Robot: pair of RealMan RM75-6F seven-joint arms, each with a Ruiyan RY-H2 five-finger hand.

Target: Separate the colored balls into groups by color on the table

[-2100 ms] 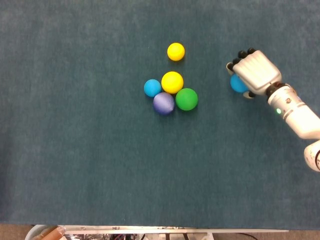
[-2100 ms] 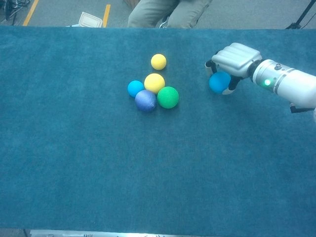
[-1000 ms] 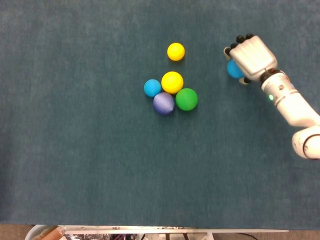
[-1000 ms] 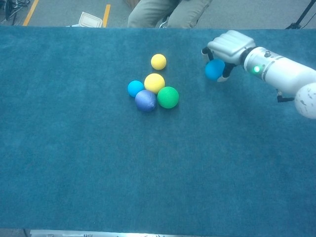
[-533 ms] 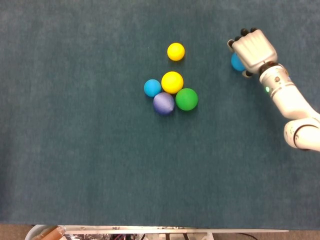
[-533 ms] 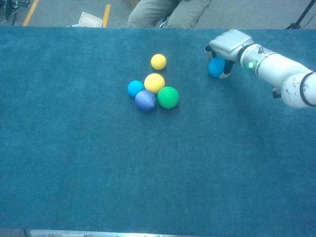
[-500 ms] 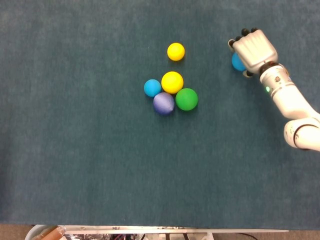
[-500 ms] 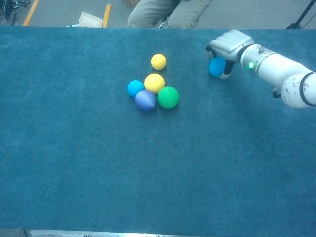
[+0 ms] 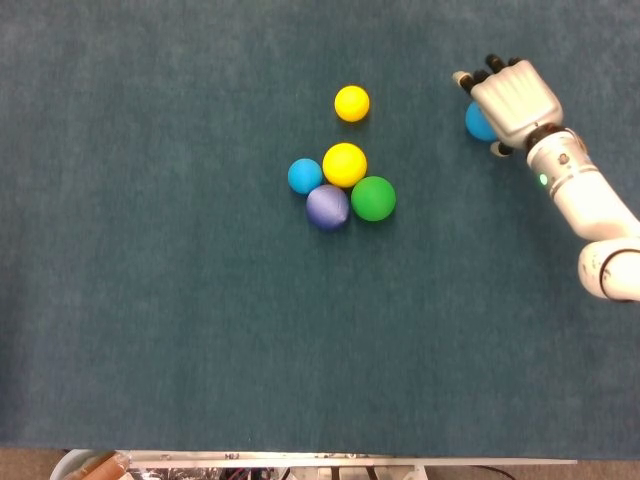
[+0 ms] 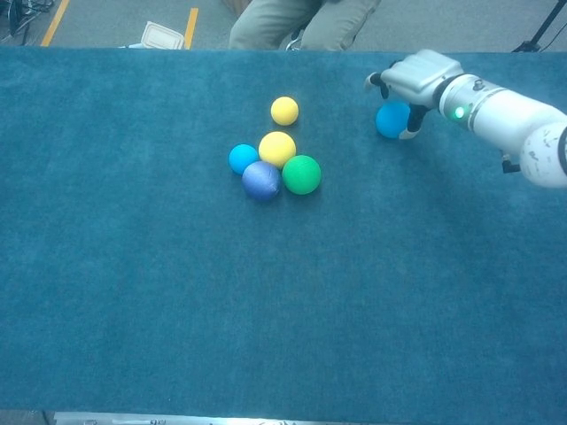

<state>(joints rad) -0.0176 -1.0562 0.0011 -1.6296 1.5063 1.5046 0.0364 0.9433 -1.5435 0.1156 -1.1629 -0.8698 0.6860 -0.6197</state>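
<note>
Resting beneath right hand (image 10: pixel 416 75), blue ball (image 10: pixel 392 119)

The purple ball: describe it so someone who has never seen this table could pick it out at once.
On the teal carpeted table, find the tight cluster of four balls near the middle. The dark purple ball is the one on the cluster's near edge, touching the small light blue ball, the large yellow ball and the green ball. It is the only purple ball there.

teal carpeted table (image 10: pixel 133 292); behind its far edge a seated person's legs (image 10: pixel 301 22), a white container (image 10: pixel 162 35) on the floor left of them, yellow floor stripes (image 10: pixel 190 22).
</note>
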